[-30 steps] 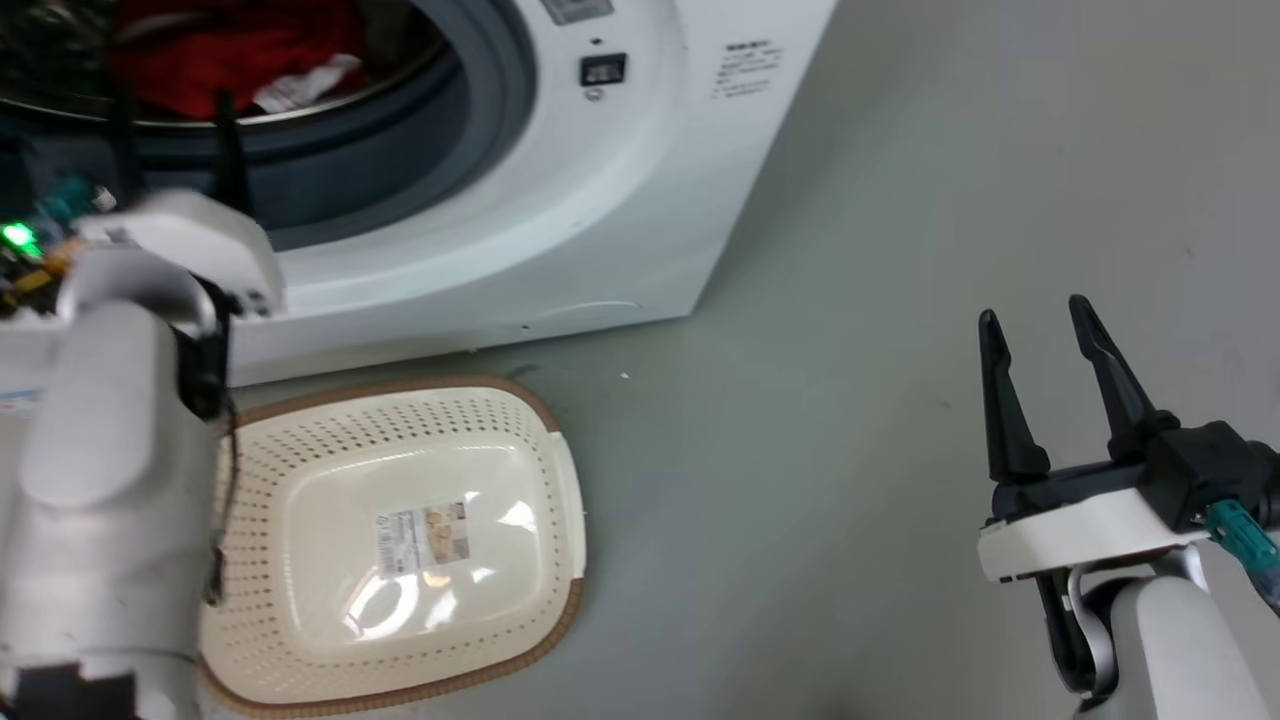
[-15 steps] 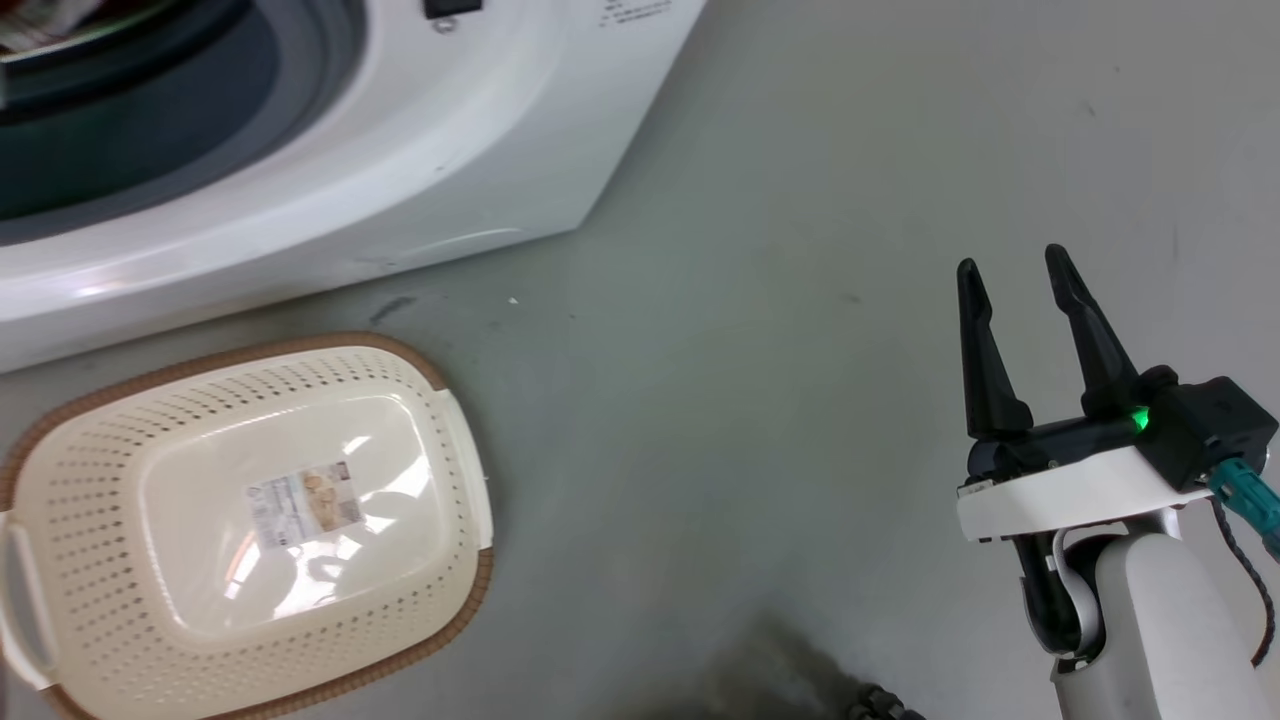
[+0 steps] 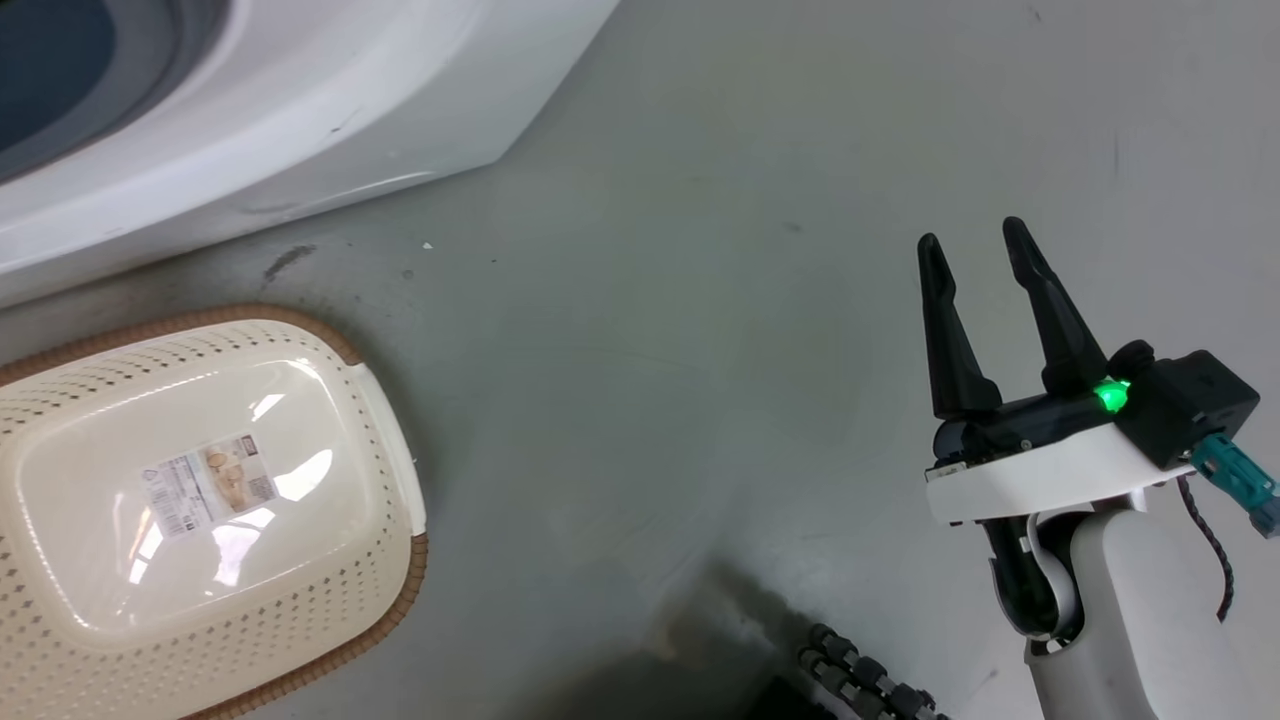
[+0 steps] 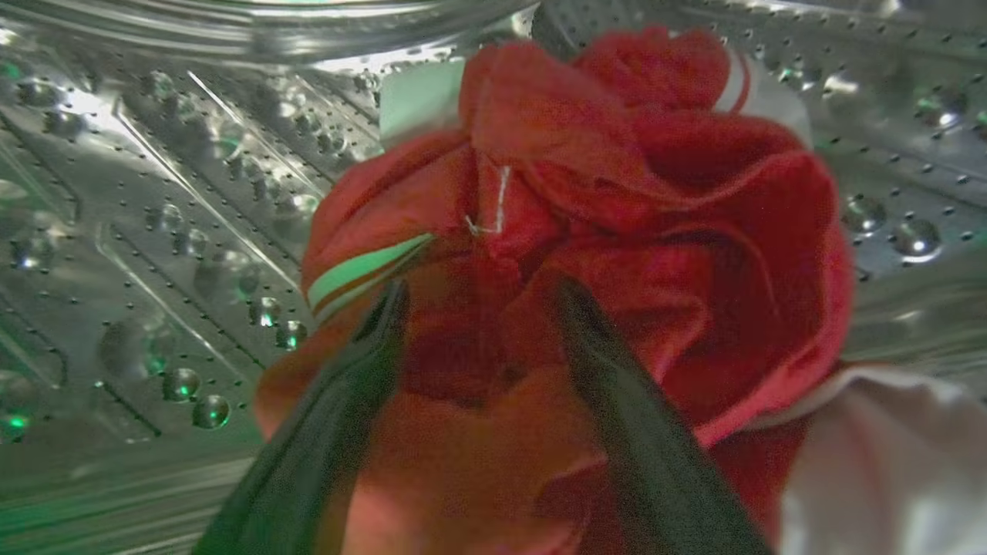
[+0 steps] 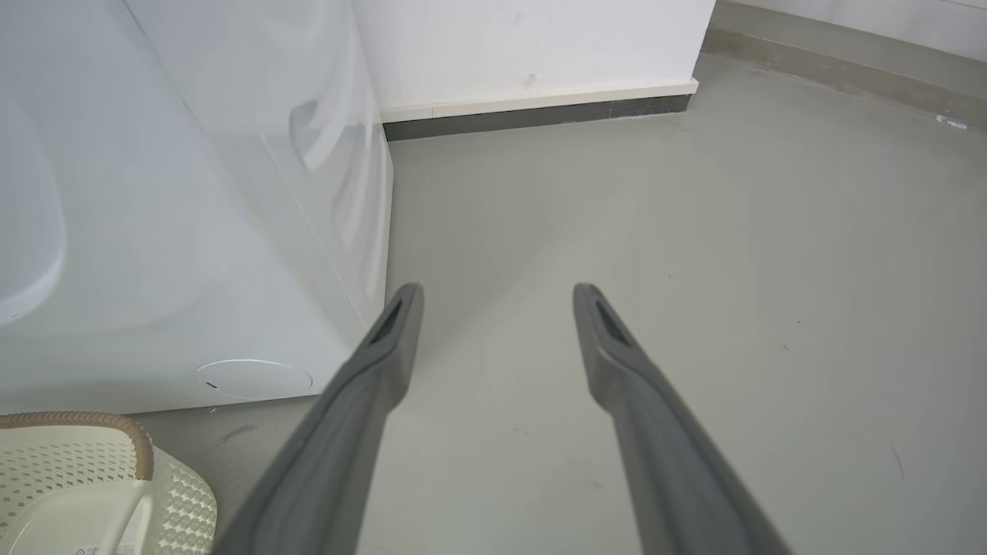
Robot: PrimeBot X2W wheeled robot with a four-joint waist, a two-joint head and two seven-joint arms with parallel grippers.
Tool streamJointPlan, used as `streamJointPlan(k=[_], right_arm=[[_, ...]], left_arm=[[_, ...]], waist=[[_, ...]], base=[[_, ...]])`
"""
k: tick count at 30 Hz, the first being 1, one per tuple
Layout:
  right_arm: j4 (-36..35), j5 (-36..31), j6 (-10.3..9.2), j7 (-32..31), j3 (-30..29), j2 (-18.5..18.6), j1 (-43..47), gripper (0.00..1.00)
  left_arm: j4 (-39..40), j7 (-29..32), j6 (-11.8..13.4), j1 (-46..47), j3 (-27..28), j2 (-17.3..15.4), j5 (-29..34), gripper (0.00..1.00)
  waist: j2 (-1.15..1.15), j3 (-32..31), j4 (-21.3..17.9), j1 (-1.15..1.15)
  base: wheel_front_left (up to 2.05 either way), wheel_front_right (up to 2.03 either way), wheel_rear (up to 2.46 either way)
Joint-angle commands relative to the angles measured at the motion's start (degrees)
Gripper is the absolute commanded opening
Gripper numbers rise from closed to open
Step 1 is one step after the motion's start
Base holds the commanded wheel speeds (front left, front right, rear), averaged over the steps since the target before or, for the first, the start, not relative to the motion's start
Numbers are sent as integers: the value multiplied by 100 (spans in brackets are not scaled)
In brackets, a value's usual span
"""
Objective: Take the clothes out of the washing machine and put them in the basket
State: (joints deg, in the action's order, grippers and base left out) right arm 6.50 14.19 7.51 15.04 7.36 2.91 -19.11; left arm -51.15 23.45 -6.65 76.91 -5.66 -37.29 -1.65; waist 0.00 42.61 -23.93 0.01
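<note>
Right now the move turns on how the red garment [image 4: 617, 193] sits against my left fingers [image 4: 316, 439]. It is inside the washing machine [image 3: 300, 120], on the steel drum [image 4: 154, 193], straight ahead of the tips and across the gap between them. It is bunched into a ball, so I see no long axis to line up with. Those fingers are apart, with a thick red fold showing in the gap. I cannot tell whether the tips already press the cloth or stop just short. I judge that closing here would catch a middle fold rather than an edge.

A white cloth [image 4: 887, 462] lies just beside the red one, probably nearer the machine's opening. It is cut off by the frame, and I cannot say whether it is a separate item.

The left arm is plainly the nearer one. My right fingers [image 3: 948, 340] are also apart and hold nothing, hanging over bare floor [image 3: 650, 350] well out from the machine's front corner. The basket [image 3: 120, 350] lies on the floor just in front of the machine, with no clothes in it that I can see. One end is cut off in the head view.
</note>
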Motion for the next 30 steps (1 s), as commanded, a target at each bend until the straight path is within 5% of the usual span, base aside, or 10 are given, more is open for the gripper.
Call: streamJointPlan(k=[1, 8, 9, 10, 11, 19, 30], right_arm=[[3, 46, -4, 19, 43, -5, -94, 100], [37, 148, -4, 19, 137, -5, -116, 100], [39, 161, -4, 19, 140, -4, -127, 100], [42, 168, -4, 20, 141, -4, -138, 100], [42, 179, -4, 20, 139, -4, -146, 100], [114, 118, -4, 20, 33, -4, -127, 100], [167, -78, -4, 20, -203, -4, 3, 100]], left_arm=[[11, 127, -15, 47, 6, -86, -12, 100], [243, 558, 68, -134, 46, -210, -107, 100], [288, 615, 79, -171, 49, -209, -130, 45], [341, 658, 110, -208, 52, -213, -141, 4], [397, 698, 123, -236, 50, -222, -147, 0], [1067, 414, 413, -519, 132, -184, -240, 0], [1396, -1427, 785, -1335, 438, 340, -688, 0]], waist=[[0, 84, -79, -1], [0, 181, -165, -1], [0, 184, -170, -1], [0, 184, -174, -1], [0, 180, -178, -1], [0, 9, -156, -1], [0, -597, 26, -1]], base=[[0, 0, 0], [0, 0, 0], [0, 0, 0], [0, 0, 0], [0, 0, 0], [0, 0, 0], [0, 0, 0]])
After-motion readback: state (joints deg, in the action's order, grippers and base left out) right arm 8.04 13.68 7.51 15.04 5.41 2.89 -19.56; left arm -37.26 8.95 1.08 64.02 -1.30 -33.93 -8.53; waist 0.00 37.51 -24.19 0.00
